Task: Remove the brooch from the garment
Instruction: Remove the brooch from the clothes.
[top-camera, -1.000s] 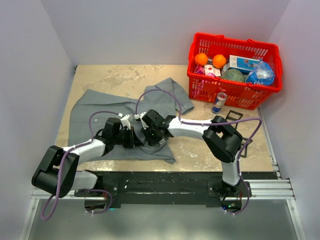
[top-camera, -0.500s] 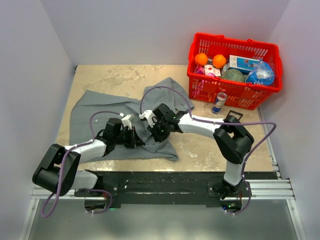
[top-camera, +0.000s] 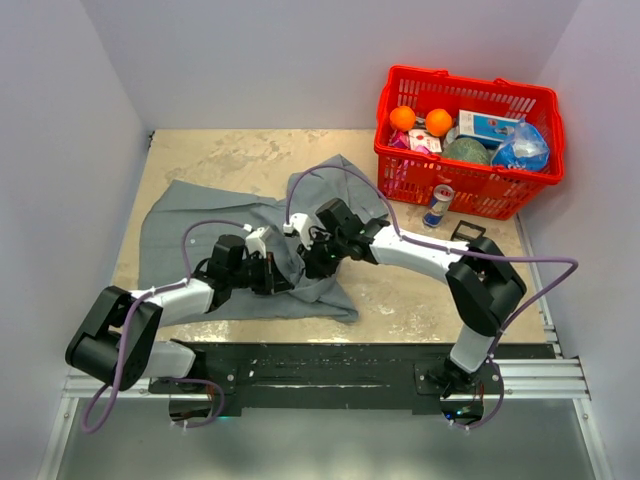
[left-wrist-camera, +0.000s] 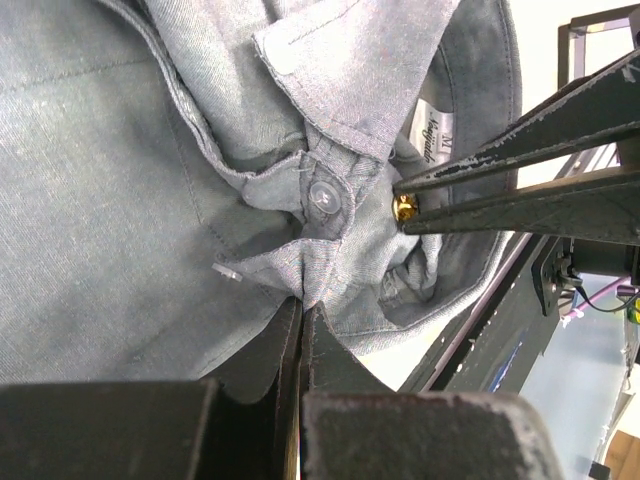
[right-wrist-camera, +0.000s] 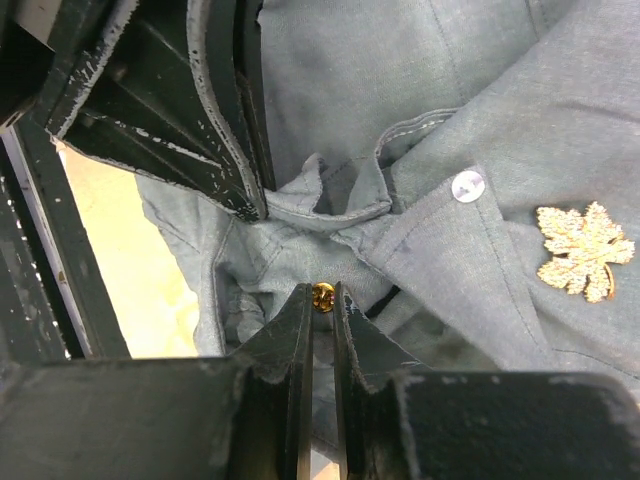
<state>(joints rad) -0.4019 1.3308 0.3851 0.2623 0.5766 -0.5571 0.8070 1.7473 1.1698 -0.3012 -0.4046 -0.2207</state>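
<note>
The garment (top-camera: 200, 215) is a grey button-front shirt spread across the table's left half, bunched where both arms meet. My left gripper (top-camera: 283, 276) (left-wrist-camera: 302, 303) is shut on a pinched fold of the cloth just below a white button (left-wrist-camera: 325, 195). My right gripper (top-camera: 311, 261) (right-wrist-camera: 323, 290) is shut on a small round gold clasp (right-wrist-camera: 323, 297) (left-wrist-camera: 404, 208) poking out of the folds. The brooch (right-wrist-camera: 585, 250), a glittery gold leaf, lies on the shirt's outer face right of the clasp, near a button (right-wrist-camera: 467, 186).
A red basket (top-camera: 467, 195) full of groceries stands at the back right, with a drink can (top-camera: 437, 205) and a black frame (top-camera: 468, 232) in front of it. Walls close in the table on three sides. The left gripper's fingers (right-wrist-camera: 200, 120) sit close to the right gripper.
My right wrist has moved up and to the right with its fingers still in the folds. The cloth by the shirt's lower edge has bunched up. The left gripper has held still.
</note>
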